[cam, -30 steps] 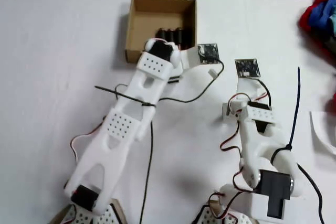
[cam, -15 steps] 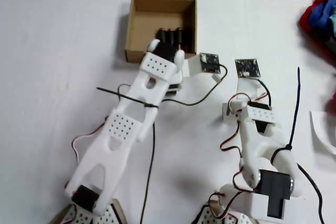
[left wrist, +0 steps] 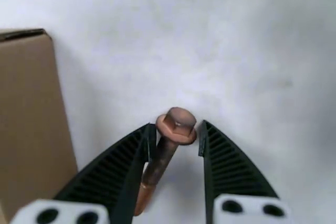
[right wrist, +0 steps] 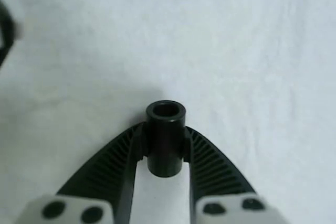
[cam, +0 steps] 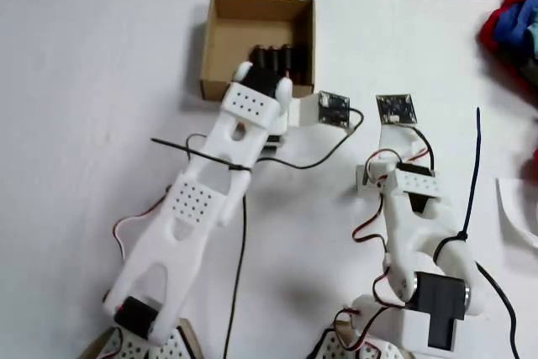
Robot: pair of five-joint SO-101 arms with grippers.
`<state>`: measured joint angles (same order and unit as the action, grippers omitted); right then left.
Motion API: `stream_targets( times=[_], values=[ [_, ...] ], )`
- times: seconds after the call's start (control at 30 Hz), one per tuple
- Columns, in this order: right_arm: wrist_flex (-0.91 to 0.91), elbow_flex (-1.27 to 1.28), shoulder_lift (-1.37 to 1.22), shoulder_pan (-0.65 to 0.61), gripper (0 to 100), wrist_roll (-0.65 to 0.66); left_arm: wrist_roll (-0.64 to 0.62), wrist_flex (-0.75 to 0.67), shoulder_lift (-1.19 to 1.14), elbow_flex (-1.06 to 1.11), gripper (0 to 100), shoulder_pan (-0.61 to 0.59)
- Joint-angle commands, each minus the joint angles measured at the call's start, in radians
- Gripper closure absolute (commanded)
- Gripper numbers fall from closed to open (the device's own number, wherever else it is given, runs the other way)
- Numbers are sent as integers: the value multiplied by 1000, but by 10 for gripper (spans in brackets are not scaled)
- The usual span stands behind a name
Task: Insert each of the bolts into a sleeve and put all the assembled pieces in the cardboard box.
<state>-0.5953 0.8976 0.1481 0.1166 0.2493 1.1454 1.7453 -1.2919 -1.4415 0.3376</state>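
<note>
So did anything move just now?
Just a bit: the left arm, by the cardboard box, twisted its wrist, swinging its camera board back toward the arms' bases. The right arm, the box and the dark pieces inside stayed put.

Bright, diffuse light covers the white cloth-covered desk (cam: 84, 81). A soft grey shadow lies between the left jaws, beneath the copper-coloured hexagonal-headed metal bolt (left wrist: 167, 150). A fainter shadow spreads just beyond the right jaws, around the black cylindrical sleeve (right wrist: 165, 137). The white arms (cam: 202, 199) throw pale shadows.
</note>
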Motion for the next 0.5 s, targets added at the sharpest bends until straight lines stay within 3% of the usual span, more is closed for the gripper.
stream_targets(
  times=[0.0,0.1,0.23,0.47],
  values=[
    [13,-12,39,8,977,-9,15,15,38,5,836,-31],
    [13,-12,39,8,977,-11,15,-3,35,7,851,-31],
    [13,-11,39,8,977,-11,17,-11,0,4,987,-35],
    [13,-11,39,8,977,-11,12,-2,-6,-4,976,-23]
  ],
)
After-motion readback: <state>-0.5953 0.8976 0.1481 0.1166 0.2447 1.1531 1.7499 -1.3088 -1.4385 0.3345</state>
